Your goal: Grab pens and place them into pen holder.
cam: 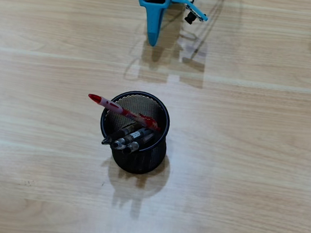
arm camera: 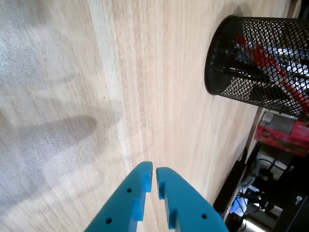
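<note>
Wrist view, nearest: my claw [arm camera: 154, 175], blue fingers pressed together, nothing between them, hanging over bare table [arm camera: 72, 96]. Beyond: the pen holder [arm camera: 227, 72], upright, well apart from me. Overhead view: the red pen [cam: 119, 109] and three black pens [cam: 125, 137] lean on its rim, tips poking out; presumably all are delivered. My arm is cut off at the frame's top; pen lower ends are obscured by mesh.

Pale wooden table [cam: 252, 162], red box [arm camera: 282, 133]

4 pens [cam: 128, 130] inside the pen holder [cam: 133, 160] at table [cam: 252, 162] centre, claw [cam: 153, 36] well apart above, overhead.
</note>
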Motion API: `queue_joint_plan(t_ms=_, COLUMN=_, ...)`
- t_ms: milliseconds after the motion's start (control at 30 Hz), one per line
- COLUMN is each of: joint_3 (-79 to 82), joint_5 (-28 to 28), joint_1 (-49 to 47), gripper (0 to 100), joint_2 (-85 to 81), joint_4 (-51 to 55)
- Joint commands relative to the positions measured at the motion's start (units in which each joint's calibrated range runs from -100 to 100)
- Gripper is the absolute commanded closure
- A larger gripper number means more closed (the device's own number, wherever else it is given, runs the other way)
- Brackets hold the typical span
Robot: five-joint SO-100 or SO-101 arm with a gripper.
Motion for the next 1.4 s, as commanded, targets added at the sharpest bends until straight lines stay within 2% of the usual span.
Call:
queue_joint_plan(t_ms=0, joint_3=0.1, joint_5=0.2, joint_1=0.6, gripper=97, joint_2=-0.7, joint_4=0.3)
queue_joint_plan(t_ms=467, joint_3=0.2, joint_5=0.2, joint_1=0.1, gripper=98, joint_2=-0.7, joint_4=0.3)
queue_joint_plan(t_ms=633, joint_3=0.1, joint_5=3.8, joint_1=0.4, gripper=98, joint_2=-0.7, joint_4=0.6)
queue_joint_plan(t_ms=1367, joint_3=0.2, joint_5=3.9, joint_1=-0.1, gripper=98, joint_2=-0.7, joint_4=0.3)
